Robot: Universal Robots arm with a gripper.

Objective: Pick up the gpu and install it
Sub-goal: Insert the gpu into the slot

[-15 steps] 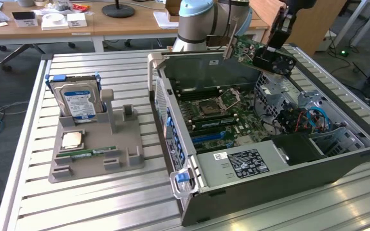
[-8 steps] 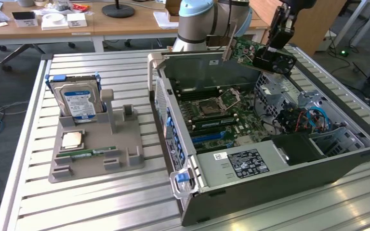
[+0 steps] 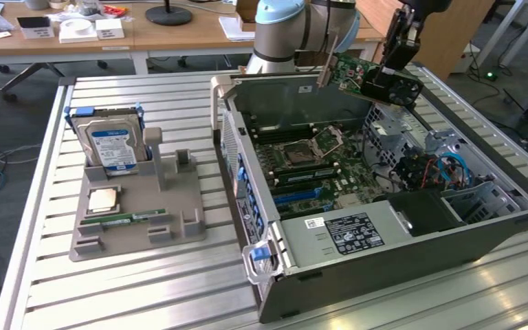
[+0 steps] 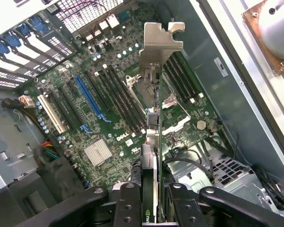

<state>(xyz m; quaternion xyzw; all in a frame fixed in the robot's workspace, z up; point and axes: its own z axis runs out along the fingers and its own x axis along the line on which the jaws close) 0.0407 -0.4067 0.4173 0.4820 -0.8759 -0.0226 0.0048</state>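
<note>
In the wrist view the gpu (image 4: 155, 123) stands edge-on, so both its faces are hidden. Its held end runs off the picture's edge between the fingers (image 4: 128, 203) of the claw (image 4: 154, 205), whose roots are cut off too. In the exterior view the arm (image 3: 291, 27) is cropped at the far edge. The claw's dark tips merge with the card's black fan, so the contact cannot be made out. The print on the hard drive (image 3: 113, 148) and on the black sticker (image 3: 348, 232) is too small to read. The cover under that sticker hides the motherboard's (image 3: 315, 161) near part. The worktop (image 3: 154, 295) runs out of frame at the near edge and the exterior view's right.
</note>
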